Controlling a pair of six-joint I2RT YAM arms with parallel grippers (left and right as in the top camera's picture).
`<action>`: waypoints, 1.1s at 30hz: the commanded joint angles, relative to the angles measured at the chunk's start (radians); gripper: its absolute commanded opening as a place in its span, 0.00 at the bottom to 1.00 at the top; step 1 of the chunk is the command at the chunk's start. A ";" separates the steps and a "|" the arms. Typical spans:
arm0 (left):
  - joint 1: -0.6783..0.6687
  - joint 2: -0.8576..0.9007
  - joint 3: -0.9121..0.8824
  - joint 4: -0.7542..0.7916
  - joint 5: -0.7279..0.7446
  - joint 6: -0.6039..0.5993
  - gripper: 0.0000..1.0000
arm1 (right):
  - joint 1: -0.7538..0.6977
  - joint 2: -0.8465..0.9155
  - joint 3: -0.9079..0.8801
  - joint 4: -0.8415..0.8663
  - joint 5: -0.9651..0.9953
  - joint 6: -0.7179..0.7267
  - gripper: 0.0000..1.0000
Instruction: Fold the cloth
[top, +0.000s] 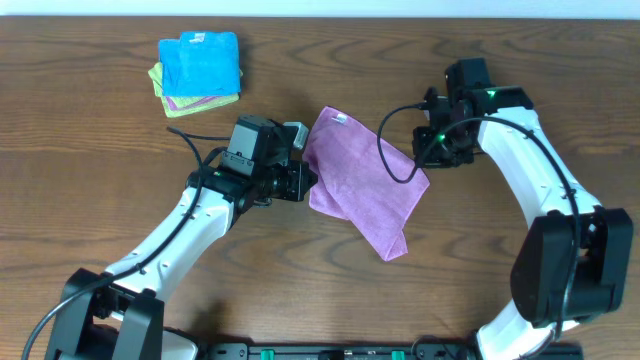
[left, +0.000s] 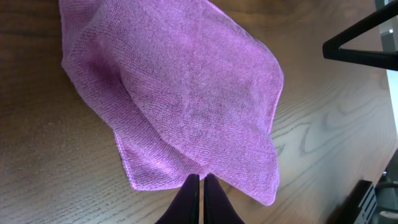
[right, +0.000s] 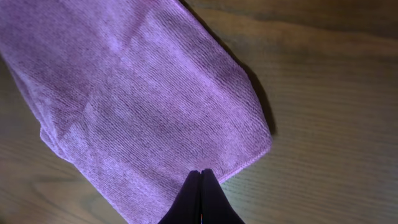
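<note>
My left gripper (left: 200, 180) has its two dark fingers pressed together, and in the left wrist view their tips hover above the near edge of the cloth (left: 186, 93), so I hold nothing yet. My right gripper (right: 201, 173) is also closed tight. In the right wrist view its tips hover above the hem of the cloth (right: 137, 93) just beside one of its corners. From overhead, my left gripper (top: 308, 181) sits at the cloth's left side and my right gripper (top: 426, 160) at its right side, with the purple-lilac cloth (top: 360, 185) lying loose between them on the wooden table (top: 100, 160). The cloth lies slantwise, one corner pointing up and away from me and another pointing down toward me. A small white tag (top: 340, 119) shows near the far corner. In the left wrist view the fabric is doubled near my fingers, an upper layer lying over a lower one whose edge peeks out beside it. A black cable (top: 392, 165) from my right arm loops over the cloth's right part. Well apart, at the far left of the table, sits a small stack of folded cloths: a bright blue cloth (top: 200, 60) on top, with a yellow-green cloth (top: 157, 78) showing at the stack's left edge.
</note>
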 joint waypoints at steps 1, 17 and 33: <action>0.004 0.010 0.033 0.021 -0.002 0.007 0.06 | 0.000 -0.021 0.016 -0.005 0.011 0.067 0.02; 0.002 0.326 0.363 -0.127 -0.139 0.216 0.05 | 0.039 -0.021 0.011 0.031 0.139 -0.006 0.02; 0.001 0.647 0.748 -0.262 -0.176 0.286 0.06 | 0.109 -0.021 -0.138 0.125 0.159 0.050 0.02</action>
